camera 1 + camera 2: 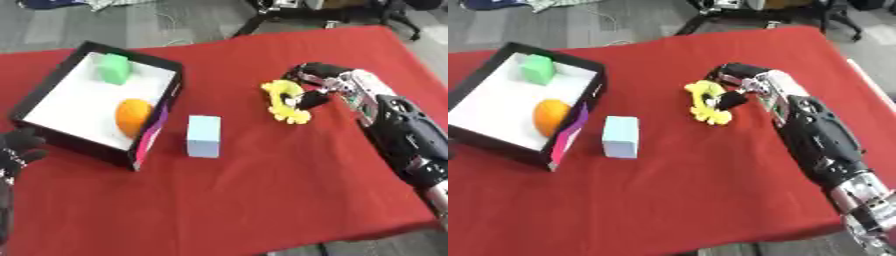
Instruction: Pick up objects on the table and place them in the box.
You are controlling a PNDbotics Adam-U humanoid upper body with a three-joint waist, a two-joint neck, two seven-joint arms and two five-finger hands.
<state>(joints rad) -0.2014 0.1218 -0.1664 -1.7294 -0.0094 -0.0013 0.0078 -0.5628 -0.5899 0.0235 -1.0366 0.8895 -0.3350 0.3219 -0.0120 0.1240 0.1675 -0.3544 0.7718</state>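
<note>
red table, right hand fingers seemingly curled around yellow object, left hand relaxed

No readable text in either view.

The box has a coloured band, purple and pink, on its right outer wall, but no letters or numbers can be made out on it. The light blue block, the green block, the orange ball and the yellow object carry no visible marking. The silver panels on the right hand and its arm show small dark patches too blurred to read.
</note>
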